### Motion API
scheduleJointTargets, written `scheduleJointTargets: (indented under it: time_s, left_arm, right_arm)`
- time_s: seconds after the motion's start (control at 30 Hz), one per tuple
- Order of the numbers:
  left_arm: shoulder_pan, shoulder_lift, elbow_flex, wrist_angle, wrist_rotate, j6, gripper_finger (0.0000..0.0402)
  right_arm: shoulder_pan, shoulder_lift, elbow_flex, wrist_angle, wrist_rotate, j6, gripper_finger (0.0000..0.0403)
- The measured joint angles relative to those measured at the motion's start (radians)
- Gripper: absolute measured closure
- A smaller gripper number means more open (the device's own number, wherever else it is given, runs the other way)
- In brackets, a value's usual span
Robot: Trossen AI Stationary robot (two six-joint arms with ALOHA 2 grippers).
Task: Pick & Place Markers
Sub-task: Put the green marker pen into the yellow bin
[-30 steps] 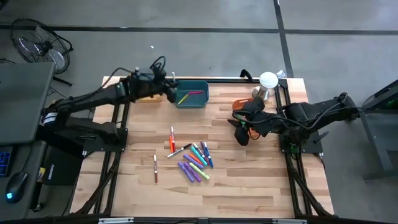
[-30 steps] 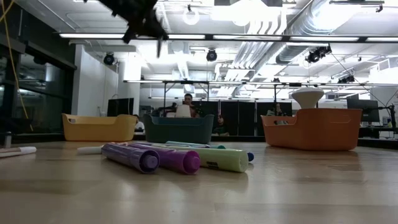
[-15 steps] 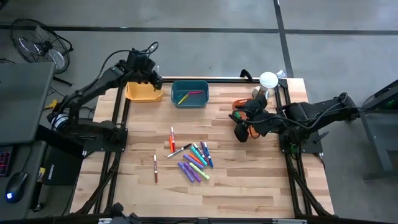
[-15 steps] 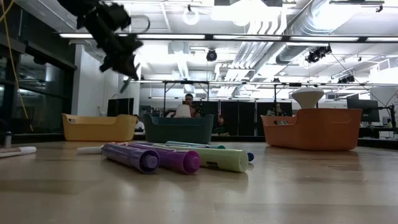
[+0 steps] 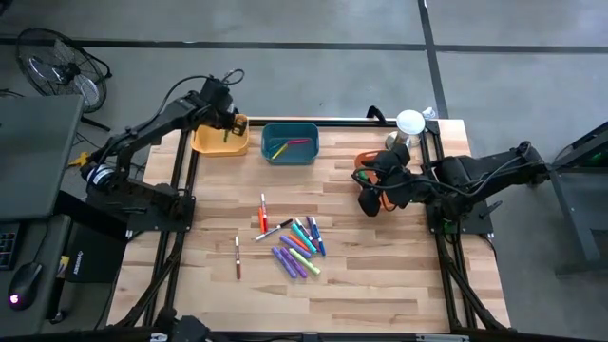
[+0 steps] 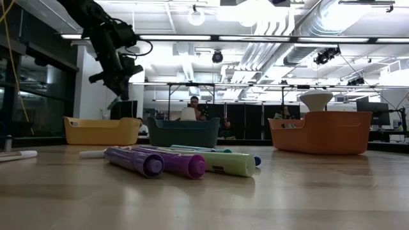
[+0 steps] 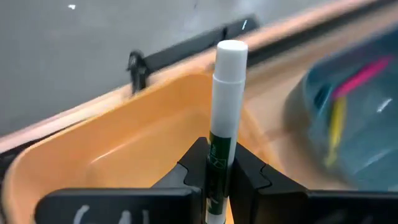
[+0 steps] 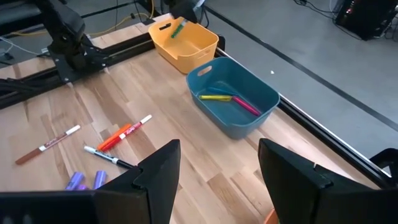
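left claw (image 7: 219,180) clamps a green marker (image 7: 225,118) above the yellow bin (image 7: 112,155), its lower end hidden.

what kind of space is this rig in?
Likely a robotics lab or industrial workspace: exposed ceiling ducts, a bare concrete floor, a floor fan, and other workstations behind the table.

We see a wooden plank table (image 5: 380,275) carrying a yellow bin (image 5: 211,145), a teal bin (image 5: 292,152) and an orange bin (image 5: 369,158) along its far edge, with loose markers (image 5: 294,245) scattered on the boards near the middle.
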Motion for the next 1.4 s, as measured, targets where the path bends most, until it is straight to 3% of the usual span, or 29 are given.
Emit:
scheduleJointTargets:
  time_s: [0.2,0.5,0.63,1.07,1.4]
  left_arm:
    - [0.000,0.011,0.000,-0.076,-0.162,0.269,0.0374]
    - [0.000,0.109,0.000,-0.092,-0.275,0.672,0.0374]
    - [0.000,0.172,0.000,-0.101,-0.335,0.784,0.0374]
    - [-0.001,0.265,0.000,-0.129,-0.267,0.855,0.0374]
    - [-0.017,0.286,0.000,-0.117,-0.248,0.889,0.0342]
  right_arm:
    - [0.000,0.000,0.000,-0.019,0.000,-0.002,0.0198]
    - [0.000,0.000,0.000,-0.027,0.002,-0.003,0.0198]
    - [0.000,0.000,0.000,-0.027,0.003,0.000,0.0197]
    - [-0.006,0.000,0.000,-0.026,0.000,0.026,0.0198]
    - [-0.006,0.000,0.000,-0.026,0.000,0.026,0.0198]
